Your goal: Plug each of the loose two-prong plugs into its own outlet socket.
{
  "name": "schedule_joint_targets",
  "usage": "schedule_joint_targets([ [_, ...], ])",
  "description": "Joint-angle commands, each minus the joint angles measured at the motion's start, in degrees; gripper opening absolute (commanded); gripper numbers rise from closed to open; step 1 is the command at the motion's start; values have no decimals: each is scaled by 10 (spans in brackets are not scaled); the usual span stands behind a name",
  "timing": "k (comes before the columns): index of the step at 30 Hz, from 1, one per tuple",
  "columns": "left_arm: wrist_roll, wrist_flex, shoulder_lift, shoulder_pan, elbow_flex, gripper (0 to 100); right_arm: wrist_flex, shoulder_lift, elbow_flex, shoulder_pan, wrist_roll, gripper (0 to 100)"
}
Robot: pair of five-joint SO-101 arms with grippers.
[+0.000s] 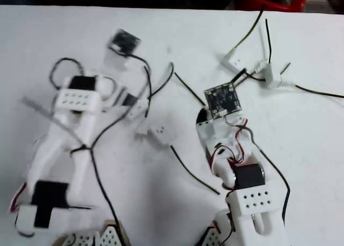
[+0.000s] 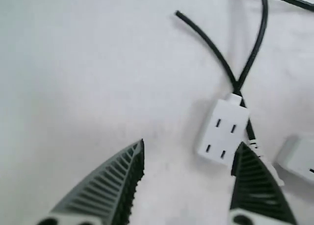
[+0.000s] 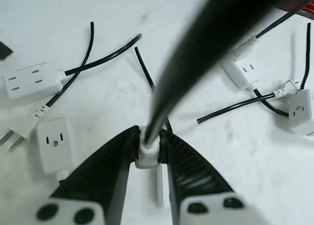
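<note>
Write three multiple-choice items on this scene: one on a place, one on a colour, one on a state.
1. The outlet in the left wrist view lies: A) beside a finger of the left gripper; B) in a box; C) on an arm.
2. The cord rising from the right gripper is: A) red; B) black; C) yellow.
3. The right gripper is: A) open, empty; B) shut on a plug; C) shut on a pen.
Answers: 1 A, it lies on the table by the finger. 2 B, the cord is black. 3 B, it clamps the plug.
</note>
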Motion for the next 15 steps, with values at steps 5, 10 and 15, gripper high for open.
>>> schedule_joint_targets([
  [5, 56, 66, -81, -126, 3, 275, 13, -10, -7, -73, 5, 18],
  [10, 51, 56, -85, -166, 49, 275, 12, -10, -9, -125, 4, 18],
  [15, 51, 19, -85, -195, 100, 275, -15, -7, -8, -187, 1, 18],
])
